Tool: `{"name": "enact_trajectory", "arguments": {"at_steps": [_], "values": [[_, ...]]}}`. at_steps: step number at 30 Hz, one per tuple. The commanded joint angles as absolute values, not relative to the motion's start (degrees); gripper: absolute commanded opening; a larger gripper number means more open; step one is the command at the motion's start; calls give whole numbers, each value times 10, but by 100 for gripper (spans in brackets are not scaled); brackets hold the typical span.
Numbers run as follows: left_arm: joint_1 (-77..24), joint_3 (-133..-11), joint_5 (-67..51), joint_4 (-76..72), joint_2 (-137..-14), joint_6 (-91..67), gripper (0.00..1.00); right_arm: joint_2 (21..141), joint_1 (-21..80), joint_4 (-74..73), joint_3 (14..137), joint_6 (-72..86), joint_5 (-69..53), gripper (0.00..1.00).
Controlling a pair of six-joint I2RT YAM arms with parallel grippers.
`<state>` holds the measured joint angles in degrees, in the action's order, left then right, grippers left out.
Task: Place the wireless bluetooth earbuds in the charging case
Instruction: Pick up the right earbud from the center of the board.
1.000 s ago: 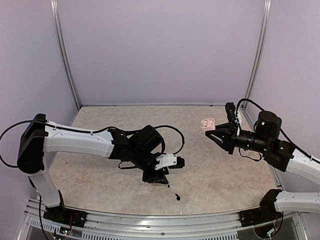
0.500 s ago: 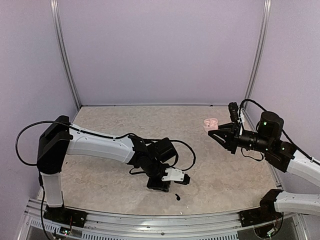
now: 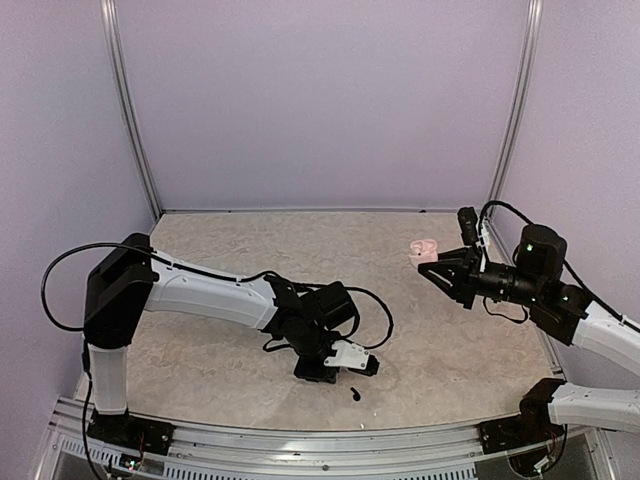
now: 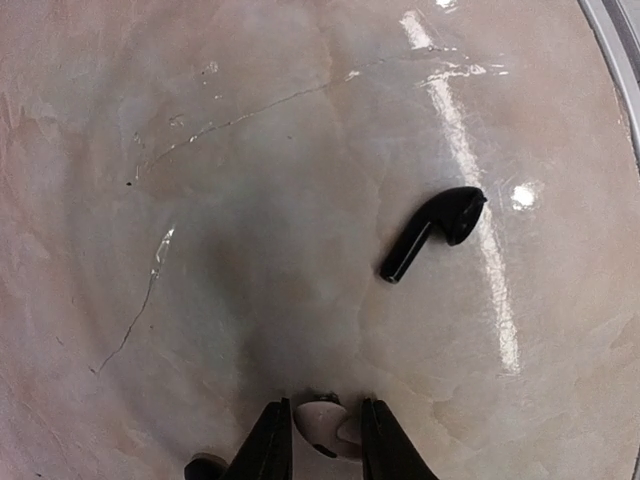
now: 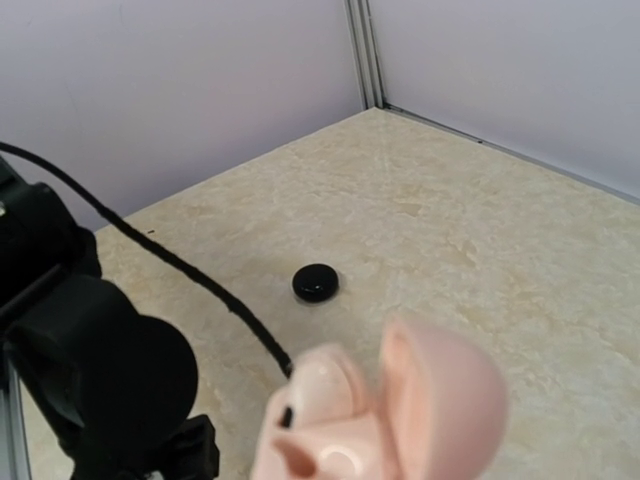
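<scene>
A pale pink case (image 5: 375,415) fills the bottom of the frame, close to the lens and blurred. Its hinged lid (image 5: 445,400) stands open on the right, and the base on the left shows a rounded well and a small dark slot. Beyond it, well apart, a small round glossy black puck (image 5: 315,283) lies on the beige marbled table (image 5: 480,230). A black cable (image 5: 190,268) runs from the left edge down towards the case, passing near the puck. A bulky black arm housing (image 5: 95,375) fills the lower left. Lilac walls (image 5: 160,90) meet at a metal corner post (image 5: 360,50) at the top.
</scene>
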<state>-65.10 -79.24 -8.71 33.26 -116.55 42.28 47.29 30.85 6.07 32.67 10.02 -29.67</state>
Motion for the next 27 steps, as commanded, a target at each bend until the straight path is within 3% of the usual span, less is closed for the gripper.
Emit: {"name": "enact_trajectory", "arguments": {"at_steps": [1, 18, 27], "values": [[-656, -798, -81, 334, -1177, 436, 25, 470, 298, 69, 318, 102, -307, 0], [-652, -783, -77, 308, -1159, 399, 10, 467, 294, 69, 317, 102, -306, 0], [-613, -688, -127, 118, -1000, 299, 9, 451, 294, 123, 304, 97, -304, 0]]}}
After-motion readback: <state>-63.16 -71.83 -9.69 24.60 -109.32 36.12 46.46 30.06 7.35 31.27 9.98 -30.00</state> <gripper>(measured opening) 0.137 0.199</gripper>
